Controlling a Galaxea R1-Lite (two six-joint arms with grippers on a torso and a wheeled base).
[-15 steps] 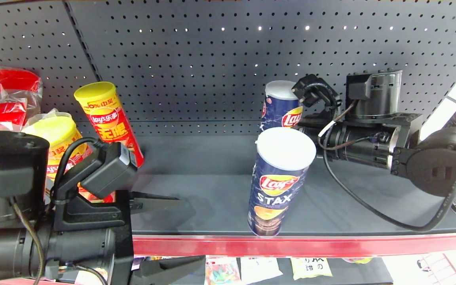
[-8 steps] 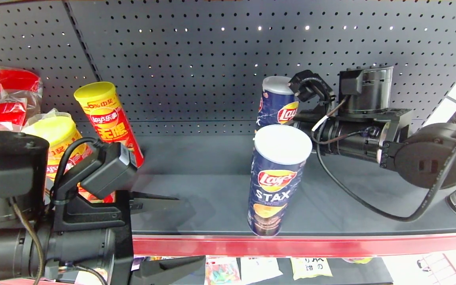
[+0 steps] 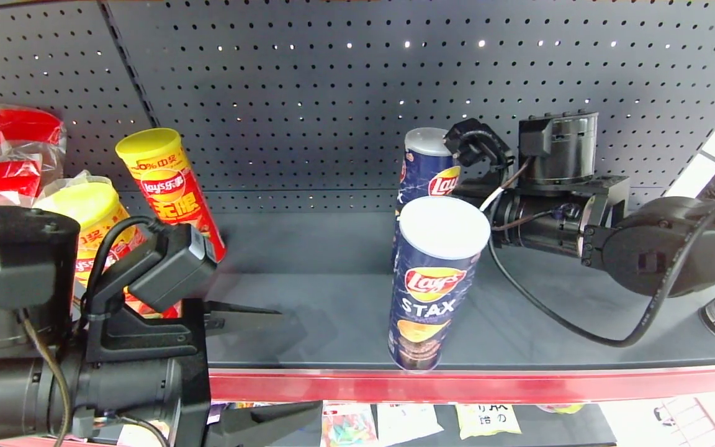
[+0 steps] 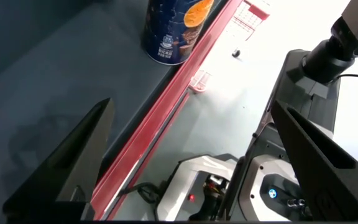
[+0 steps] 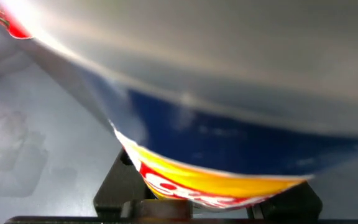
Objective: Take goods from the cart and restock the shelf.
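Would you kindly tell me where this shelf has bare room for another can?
The widest bare patch of shelf lies between the red can and the front blue can, with the open left gripper at its front edge. The right side is crowded: the right gripper holds a second blue can behind the front one.

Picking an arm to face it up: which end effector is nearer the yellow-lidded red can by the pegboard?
Left. The left end effector is open at the shelf's front, before the red can; the right end effector grips the rear blue can, far to its right.
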